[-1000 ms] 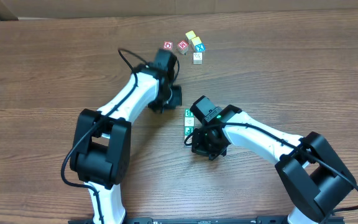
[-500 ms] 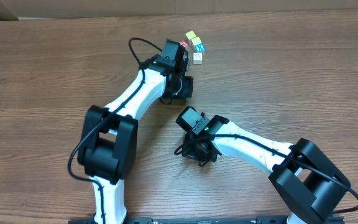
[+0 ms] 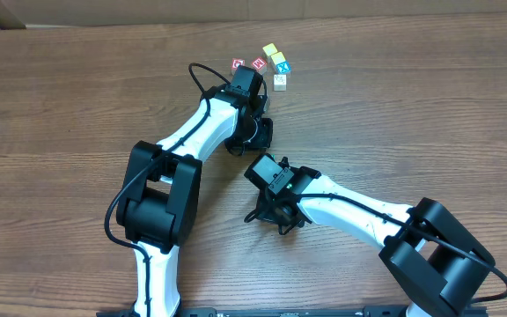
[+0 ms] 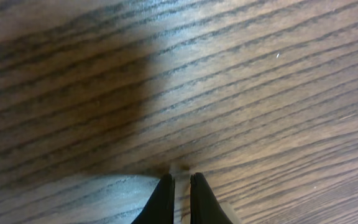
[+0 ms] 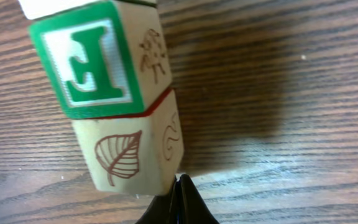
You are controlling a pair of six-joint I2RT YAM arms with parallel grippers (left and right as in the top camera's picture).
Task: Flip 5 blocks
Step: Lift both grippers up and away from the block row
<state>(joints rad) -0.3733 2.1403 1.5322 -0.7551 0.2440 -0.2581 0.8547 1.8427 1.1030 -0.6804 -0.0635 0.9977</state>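
Wood-grain table (image 3: 429, 106) carries everything in view. Findings follow.

Block cluster, overhead view, far side of the table: 6 blocks lie close together.
- Red block (image 3: 238, 63) and second red block (image 3: 259, 63) sit side by side at the cluster's left.
- 2 yellow blocks are furthest back.
- Teal-lettered block (image 3: 280, 63) lies just beside the yellow ones.
- Pale block (image 3: 280, 81) is nearest the arms.

I see 3 more blocks only through the right wrist camera. The green E block (image 5: 95, 59) and the leaf block (image 5: 126, 155) are pressed face to face, both resting on the wood. I cannot pick them out from overhead.

Right gripper (image 5: 179, 196): the jaws are fully together with nothing between them. The tips sit at the leaf block's lower corner. I cannot confirm contact.

Left gripper (image 4: 180, 190): the fingers are drawn together with only a sliver of a gap, and they grip nothing. They are low over bare wood, with a shadow spread on the grain ahead.

From overhead, the left arm (image 3: 196, 132) reaches toward the cluster, and its wrist is near the 2 red blocks. The right arm (image 3: 350, 202) lies across the table's middle, well apart from the cluster.
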